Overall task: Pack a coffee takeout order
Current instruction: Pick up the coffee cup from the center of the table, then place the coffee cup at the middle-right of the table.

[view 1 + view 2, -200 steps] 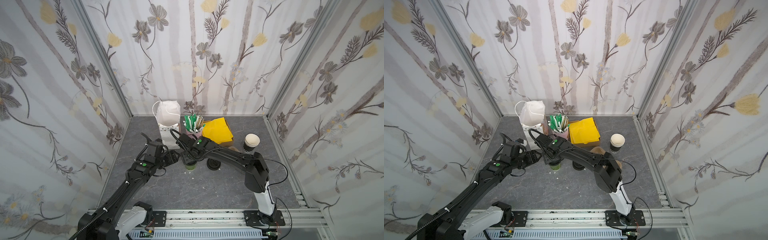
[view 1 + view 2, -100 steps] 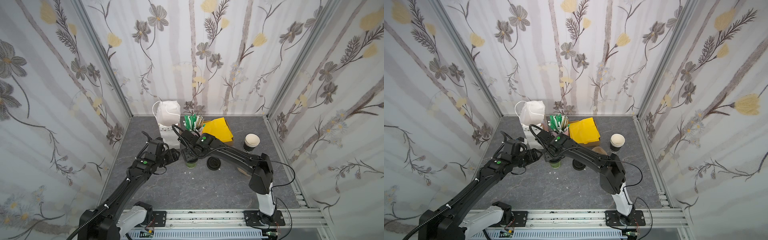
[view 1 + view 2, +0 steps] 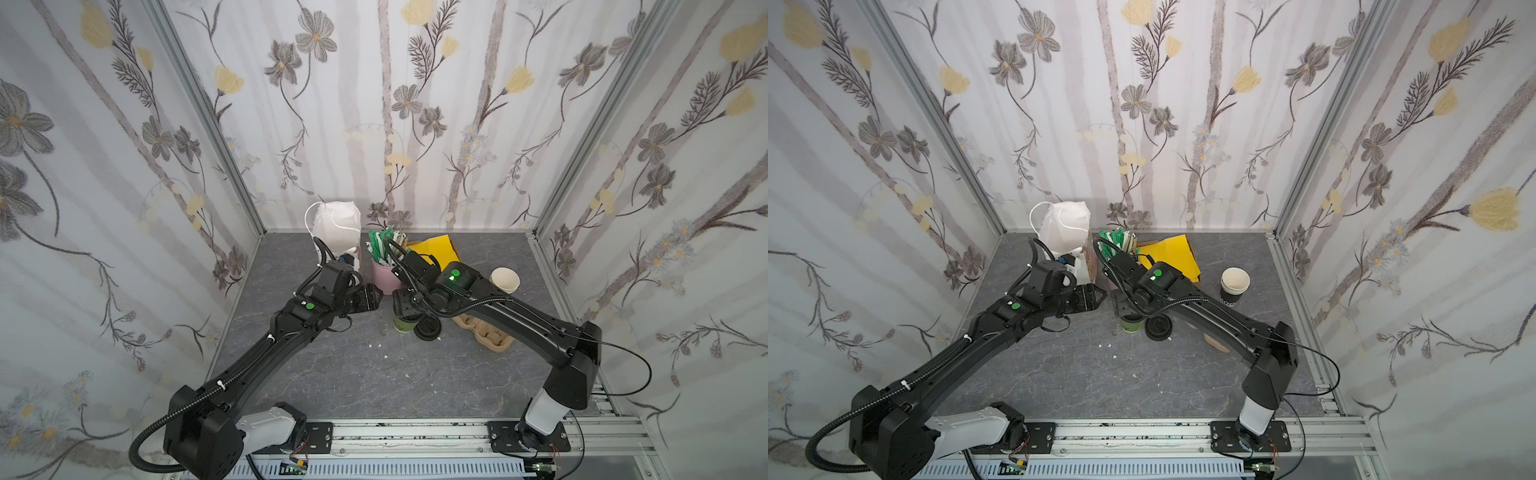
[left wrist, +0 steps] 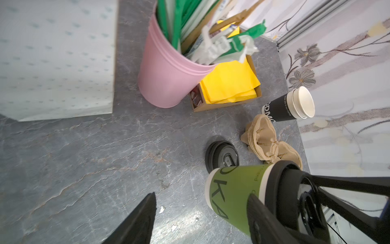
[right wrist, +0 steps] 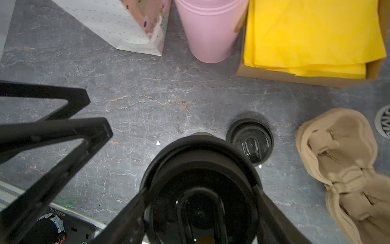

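Green cup (image 3: pixel 402 326) has shifted toward loose lid (image 3: pixel 428 328)

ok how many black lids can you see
2. One black lid is on the green cup; the loose lid lies flat on the table right beside that cup. Others may be hidden under the arms.

White walls papered with grey and pale-yellow flowers (image 3: pixel 395 104) rise behind and to either side of the left pincer (image 3: pixel 374 299) and the right pincer (image 3: pixel 409 316), joined at the corners by silver aluminium posts (image 3: pixel 211 124). Beneath both pincers lies a dark grey marble-veined table (image 3: pixel 374 374) in soft, even light. A silver aluminium rail (image 3: pixel 415 434) runs along its edge opposite the back wall.
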Robot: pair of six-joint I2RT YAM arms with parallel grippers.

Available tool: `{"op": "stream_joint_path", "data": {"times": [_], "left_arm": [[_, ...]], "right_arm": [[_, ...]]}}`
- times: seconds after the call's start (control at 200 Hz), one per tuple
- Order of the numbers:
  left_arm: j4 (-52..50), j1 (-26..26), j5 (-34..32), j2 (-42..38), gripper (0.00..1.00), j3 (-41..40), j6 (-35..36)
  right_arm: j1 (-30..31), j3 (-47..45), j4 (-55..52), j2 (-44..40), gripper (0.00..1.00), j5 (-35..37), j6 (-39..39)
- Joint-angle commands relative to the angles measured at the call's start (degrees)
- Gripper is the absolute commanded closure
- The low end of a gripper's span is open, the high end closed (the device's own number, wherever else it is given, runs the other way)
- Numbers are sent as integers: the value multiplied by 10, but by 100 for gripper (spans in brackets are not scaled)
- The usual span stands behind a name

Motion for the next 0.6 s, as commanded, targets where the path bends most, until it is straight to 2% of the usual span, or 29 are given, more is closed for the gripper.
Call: {"op": "stream_joint_path", "data": {"times": [0.0, 0.145, 0.31, 0.595], "left_arm": [[4, -34, -43, 30, 30, 35, 33], [6, -79, -53, 78, 29, 81, 58], [12, -122, -56, 129, 29, 137, 78], [21, -184, -35, 226, 29, 247, 110]], "right_arm": [[-18, -48, -4, -50, 27, 13, 34], [-50, -132, -4, -143, 27, 17, 53], [-135, -213, -5, -239, 28, 23, 56], [-297, -246, -36, -346, 29, 22, -10]]}}
